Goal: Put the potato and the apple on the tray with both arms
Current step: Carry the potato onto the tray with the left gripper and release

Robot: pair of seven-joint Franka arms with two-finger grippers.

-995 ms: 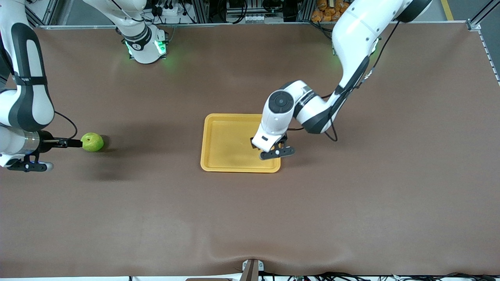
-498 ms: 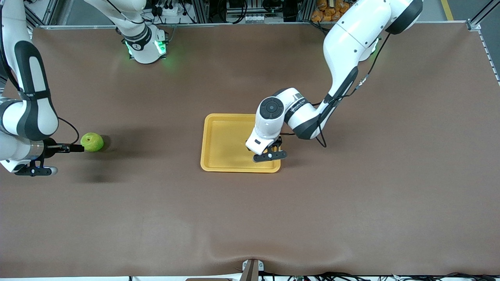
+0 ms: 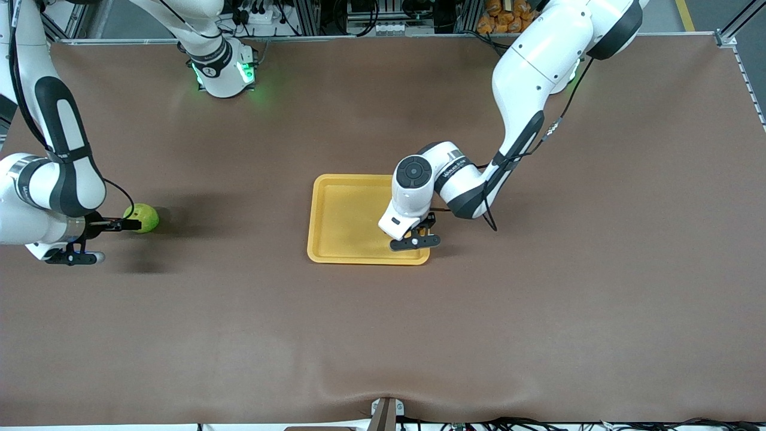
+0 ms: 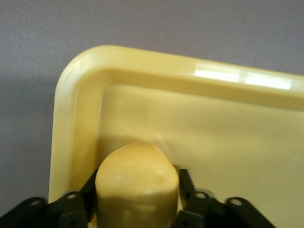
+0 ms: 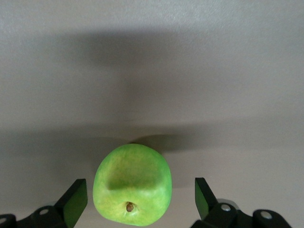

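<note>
Left gripper (image 3: pixel 417 230) low in the tray (image 3: pixel 347 251) corner, potato (image 4: pixel 137 183) between its fingers; I cannot tell whether they grip.
Lumpy yellow-tan potato seems to point along the fingers, resting on the tray. Right gripper (image 5: pixel 137 199) spread wide, straddling the green apple (image 5: pixel 134 184) on the table (image 3: pixel 538 311), stem dimple facing it.

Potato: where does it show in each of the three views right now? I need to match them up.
Front view: almost hidden under the left gripper, in the tray corner.
Left wrist view: the potato sits between the fingers, by the tray's rounded corner.
Right wrist view: not in it.
Shared landmark: the tray rim.
</note>
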